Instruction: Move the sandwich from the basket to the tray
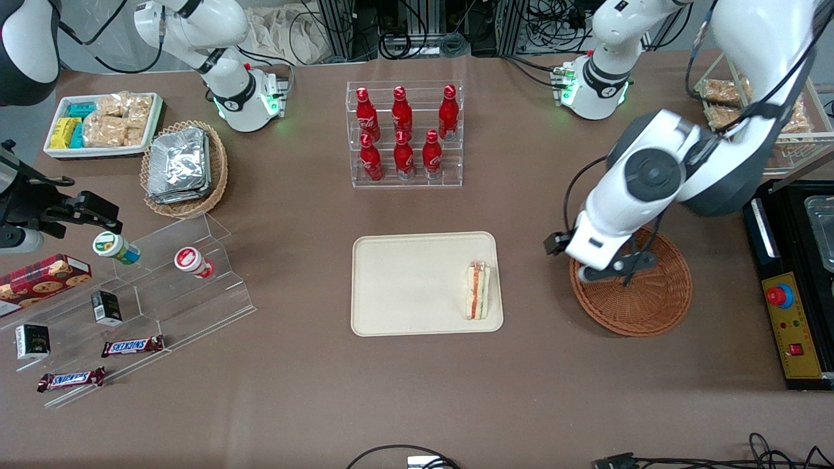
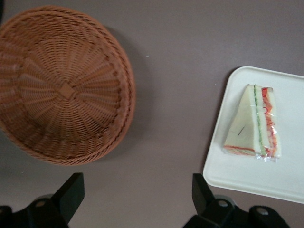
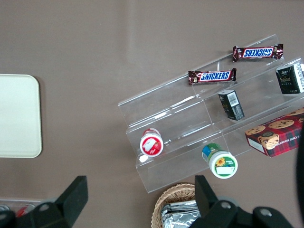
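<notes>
One task item remains to be done, since the transfer is not yet complete. The tray (image 1: 417, 286) lies on the table nearer the front camera than the bottle rack (image 1: 405, 133). The basket (image 1: 645, 293) sits beside the tray, toward the working arm's end, and is seen empty from the wrist. The gripper (image 2: 137, 202) hangs above the basket's tray-side rim. The sandwich (image 1: 477, 290) rests on its side inside the tray, against the edge nearest the basket.

For the step in hand, a straight upward retreat is advised, so that neither basket nor tray is brushed.

The jaws are spread wide; nothing is held or touched.
</notes>
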{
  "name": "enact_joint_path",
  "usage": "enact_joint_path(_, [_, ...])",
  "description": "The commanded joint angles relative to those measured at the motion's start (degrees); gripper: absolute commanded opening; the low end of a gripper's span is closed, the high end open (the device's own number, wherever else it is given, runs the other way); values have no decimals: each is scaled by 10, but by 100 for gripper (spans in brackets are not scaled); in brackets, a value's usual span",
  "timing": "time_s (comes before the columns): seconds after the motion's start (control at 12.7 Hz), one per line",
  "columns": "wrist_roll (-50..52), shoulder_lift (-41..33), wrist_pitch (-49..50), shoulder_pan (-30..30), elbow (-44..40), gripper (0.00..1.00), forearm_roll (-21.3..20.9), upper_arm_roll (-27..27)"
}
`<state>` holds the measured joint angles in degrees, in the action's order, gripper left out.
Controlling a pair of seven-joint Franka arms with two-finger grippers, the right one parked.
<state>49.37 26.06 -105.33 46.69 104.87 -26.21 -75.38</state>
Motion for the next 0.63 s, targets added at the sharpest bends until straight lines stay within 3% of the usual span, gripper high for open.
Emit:
enact_joint_path(0.0, [-50, -14, 27, 114, 0, 100, 0, -80])
enact_joint_path(0.39, [-60, -9, 16, 111, -19, 100, -4, -74])
enact_joint_path(0.47, [-61, -11, 21, 102, -18, 100, -6, -59])
enact_joint_path(0.55, [-64, -15, 25, 63, -16, 100, -7, -11])
